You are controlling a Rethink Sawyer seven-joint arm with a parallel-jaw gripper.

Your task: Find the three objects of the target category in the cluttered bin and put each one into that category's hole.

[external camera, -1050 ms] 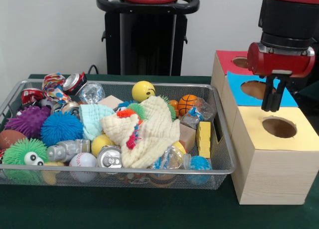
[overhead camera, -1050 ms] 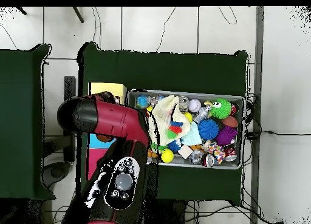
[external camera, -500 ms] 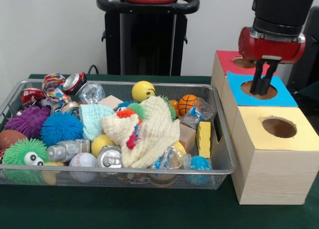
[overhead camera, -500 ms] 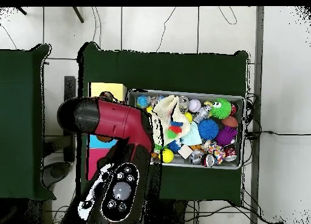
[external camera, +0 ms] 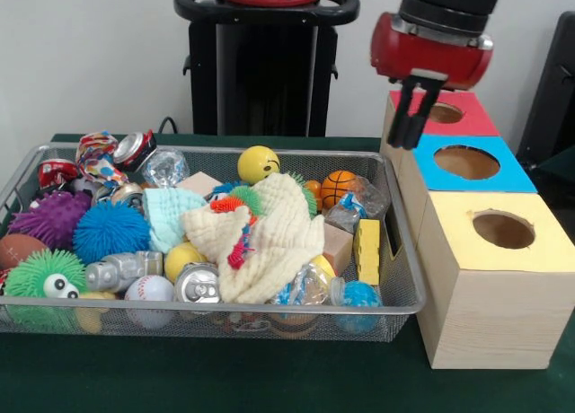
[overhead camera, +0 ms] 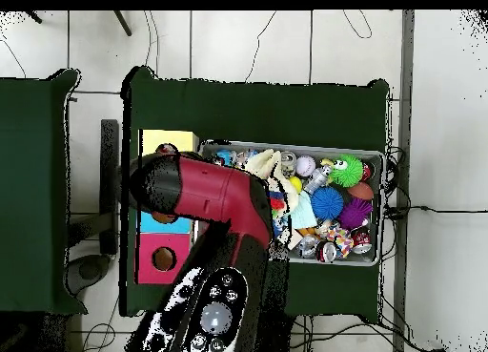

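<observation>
Gripper (external camera: pixel 411 115) empty, its two dark fingers (external camera: pixel 419 113) hanging straight down, close together and apparently closed. Hidden under the red arm (overhead camera: pixel 214 191) in the overhead view. Just behind and beside it, red box (external camera: pixel 446 113) with round hole; blue box (external camera: pixel 467 162) and yellow box (external camera: pixel 503 230) nearer the camera, holes facing up. Below and to its left, wire bin (external camera: pixel 395 278), long axis left-right, holding cream cloth (external camera: pixel 269 238), balls, crushed cans; lower items hard to make out.
</observation>
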